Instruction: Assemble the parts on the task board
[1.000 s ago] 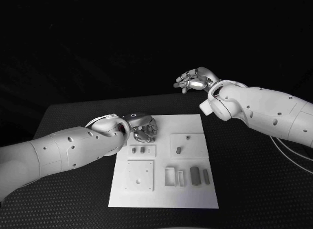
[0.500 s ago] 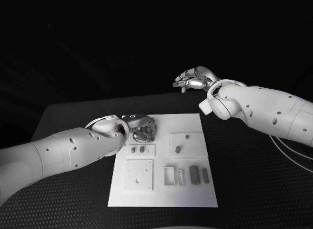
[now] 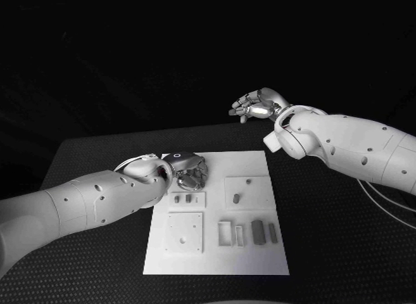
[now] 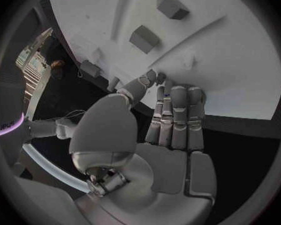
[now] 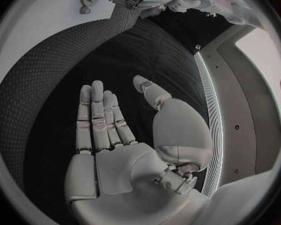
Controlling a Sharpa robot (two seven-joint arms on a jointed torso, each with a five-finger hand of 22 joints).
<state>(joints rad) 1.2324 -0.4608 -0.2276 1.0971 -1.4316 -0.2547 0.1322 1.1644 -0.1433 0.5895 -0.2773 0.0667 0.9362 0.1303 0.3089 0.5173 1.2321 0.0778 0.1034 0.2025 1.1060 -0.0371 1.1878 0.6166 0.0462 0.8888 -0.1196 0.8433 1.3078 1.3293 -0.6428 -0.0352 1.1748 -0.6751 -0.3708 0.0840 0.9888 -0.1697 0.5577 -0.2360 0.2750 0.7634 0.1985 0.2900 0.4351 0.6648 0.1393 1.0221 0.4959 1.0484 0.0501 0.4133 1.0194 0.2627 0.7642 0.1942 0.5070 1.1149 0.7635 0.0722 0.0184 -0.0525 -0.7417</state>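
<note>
The white task board (image 3: 253, 161) lies in the middle of the black table. Small grey parts (image 3: 182, 199) stand in a raised plate on its left. Another part (image 3: 237, 199) sits in the plate to the right, and longer grey pieces (image 3: 258, 232) lie near the front. My left hand (image 3: 190, 175) hovers low over the board's far left area. In the left wrist view its fingers (image 4: 177, 110) are curled and together, with the thumb tip against them at the board's edge (image 4: 228, 100). What lies between them is hidden. My right hand (image 3: 254, 106) hangs high beyond the board, palm (image 5: 125, 170) flat, holding nothing.
A square plate (image 3: 185, 232) with small holes takes up the board's front left. Two blocks (image 4: 143, 38) and a short peg (image 4: 189, 61) stand on the board just past my left fingertips. Black table (image 3: 344, 240) surrounds the board on all sides.
</note>
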